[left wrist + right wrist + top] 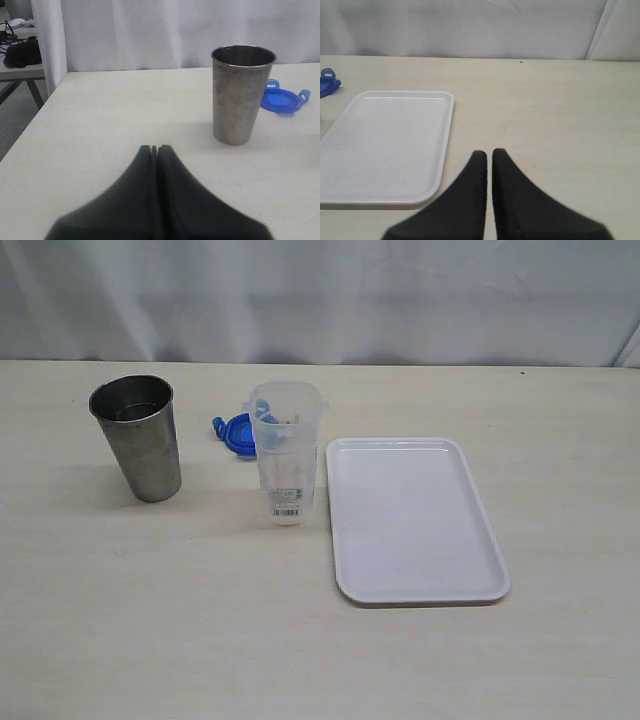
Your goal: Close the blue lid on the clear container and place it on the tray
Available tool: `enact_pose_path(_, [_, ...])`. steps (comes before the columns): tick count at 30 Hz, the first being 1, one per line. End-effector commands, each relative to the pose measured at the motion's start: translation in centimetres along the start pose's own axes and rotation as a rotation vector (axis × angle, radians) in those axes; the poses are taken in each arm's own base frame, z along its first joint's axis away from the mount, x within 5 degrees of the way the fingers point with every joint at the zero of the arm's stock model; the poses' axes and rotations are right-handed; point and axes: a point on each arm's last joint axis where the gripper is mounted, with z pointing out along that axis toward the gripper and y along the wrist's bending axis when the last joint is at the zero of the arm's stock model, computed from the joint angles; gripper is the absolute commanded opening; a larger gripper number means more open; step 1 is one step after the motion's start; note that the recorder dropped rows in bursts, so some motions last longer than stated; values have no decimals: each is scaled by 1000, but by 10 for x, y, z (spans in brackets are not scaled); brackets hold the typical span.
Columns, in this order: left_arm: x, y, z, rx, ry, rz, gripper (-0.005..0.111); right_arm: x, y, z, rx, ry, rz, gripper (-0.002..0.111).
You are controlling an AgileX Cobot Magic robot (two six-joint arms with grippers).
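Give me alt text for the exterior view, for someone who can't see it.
A tall clear plastic container stands lidless on a pale table, its small blue plastic lid lying just behind it to the left. A flat white rectangular tray lies empty beside it on the right, and a grey steel cup stands upright further left.

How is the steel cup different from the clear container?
The steel cup is opaque grey metal; the clear container is transparent plastic. The container bears a white barcode label near its base; the cup is plain. The container stands beside the tray; the cup stands farther from it. Both stand upright, uncovered.
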Motion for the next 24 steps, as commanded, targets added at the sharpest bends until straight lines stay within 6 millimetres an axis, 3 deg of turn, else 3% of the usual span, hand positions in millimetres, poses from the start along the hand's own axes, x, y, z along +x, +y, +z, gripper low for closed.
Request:
enact_pose_path(1, [-6, 0, 0, -2, -73, -10, 0, 0, 0, 0, -1, -12, -10, 5])
enact_pose_path(8, [-22, 2, -3, -22, -256, -14, 0, 0, 0, 0, -1, -12, -10, 5])
enact_pose_path(15, [-42, 8, -11, 6, -499, -385, 0, 0, 0, 0, -1, -12, -10, 5])
enact_pose_path(22, [-62, 6, -24, 26, -737, -262, 0, 0, 0, 0, -1, -12, -10, 5])
enact_pose_path(24, [-71, 4, -25, 72, -766, -275, 5, 0, 0, 0, -1, -12, -10, 5])
